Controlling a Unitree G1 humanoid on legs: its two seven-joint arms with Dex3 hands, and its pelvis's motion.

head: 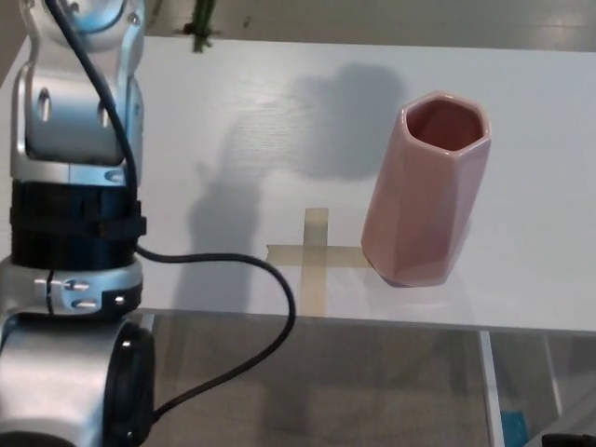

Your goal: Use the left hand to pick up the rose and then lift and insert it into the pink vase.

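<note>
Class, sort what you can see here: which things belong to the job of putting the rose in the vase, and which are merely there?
Part of the job: green stem tip at the top edge (bloom out of frame); pink vase; left arm.
Merely there: tape cross; table; black cable.

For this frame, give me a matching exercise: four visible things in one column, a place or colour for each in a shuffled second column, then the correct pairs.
Things:
1. pink vase
2. tape cross
3. green stem tip
4. left arm

Descriptions:
A. top edge of the picture
B. silver and black, at picture left
C. upright, right of the cross
D. tan, flat on the white table

Pairs: 1-C, 2-D, 3-A, 4-B
</note>
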